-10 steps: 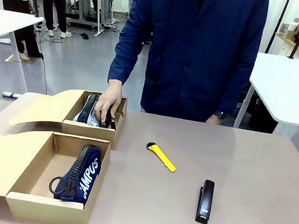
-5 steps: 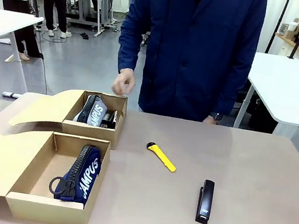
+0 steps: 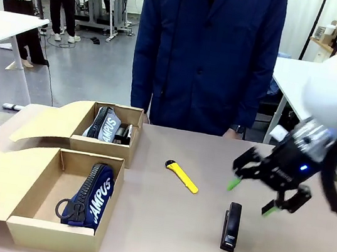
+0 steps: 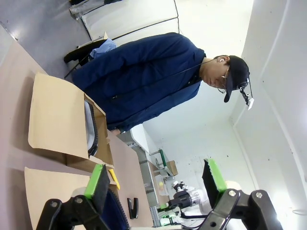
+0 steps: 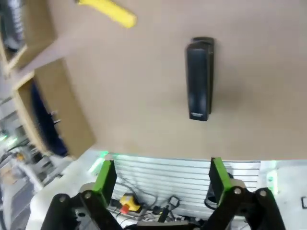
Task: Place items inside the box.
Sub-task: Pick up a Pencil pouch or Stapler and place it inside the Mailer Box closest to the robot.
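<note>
Right pincer (image 3: 251, 198) wide open, hovering over near-right stapler (image 3: 231, 227) to straddle it; left pincer (image 4: 154, 175) open, empty.

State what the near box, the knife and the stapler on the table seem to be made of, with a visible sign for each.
Near box: plain brown cardboard, matte; dull surface and a folded flap. Knife: probably a plastic casing; bright yellow, smooth, with a black end. Stapler: black with a slight sheen; plastic or painted metal, cannot tell which.
</note>
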{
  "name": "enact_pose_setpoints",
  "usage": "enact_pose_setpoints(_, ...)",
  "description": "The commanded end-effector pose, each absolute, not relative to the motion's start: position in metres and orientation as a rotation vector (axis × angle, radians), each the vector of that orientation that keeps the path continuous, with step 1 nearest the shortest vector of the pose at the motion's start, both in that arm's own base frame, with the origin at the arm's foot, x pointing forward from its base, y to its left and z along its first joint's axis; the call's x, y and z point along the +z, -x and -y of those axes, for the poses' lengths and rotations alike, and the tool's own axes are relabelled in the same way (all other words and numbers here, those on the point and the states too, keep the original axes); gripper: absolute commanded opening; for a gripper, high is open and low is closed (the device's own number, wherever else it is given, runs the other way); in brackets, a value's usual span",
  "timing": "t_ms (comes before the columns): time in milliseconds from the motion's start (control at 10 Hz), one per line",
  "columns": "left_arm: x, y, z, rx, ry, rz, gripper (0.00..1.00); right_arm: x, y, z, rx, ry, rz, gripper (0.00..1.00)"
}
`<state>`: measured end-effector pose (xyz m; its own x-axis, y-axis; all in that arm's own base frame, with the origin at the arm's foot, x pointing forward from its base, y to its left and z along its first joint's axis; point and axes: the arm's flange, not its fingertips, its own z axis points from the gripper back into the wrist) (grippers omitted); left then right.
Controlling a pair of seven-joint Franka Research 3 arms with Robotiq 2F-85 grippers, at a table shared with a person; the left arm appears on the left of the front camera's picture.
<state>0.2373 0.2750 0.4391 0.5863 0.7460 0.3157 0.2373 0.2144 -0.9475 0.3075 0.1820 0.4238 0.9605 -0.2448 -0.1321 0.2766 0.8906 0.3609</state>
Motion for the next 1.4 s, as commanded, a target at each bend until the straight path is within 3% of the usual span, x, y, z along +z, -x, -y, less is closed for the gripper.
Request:
enact_pose_setpoints(0, 0.439, -0.238, -0.274, 0.419, 1.358, 0.968, 1.00, 0.411, -0.305, -0.182, -0.279, -0.248, -0.090, 1.00)
enact_pose_setpoints(1200, 0.439, -0.238, -0.274, 0.419, 1.358, 0.968, 1.00, 0.304, -0.359, -0.232, -0.120, -0.029, -0.069, 1.00)
enact_pose_setpoints(1300, 0.439, -0.238, -0.274, 0.419, 1.358, 0.968, 1.00, 0.307, -0.358, -0.231, -0.108, -0.012, -0.059, 0.81)
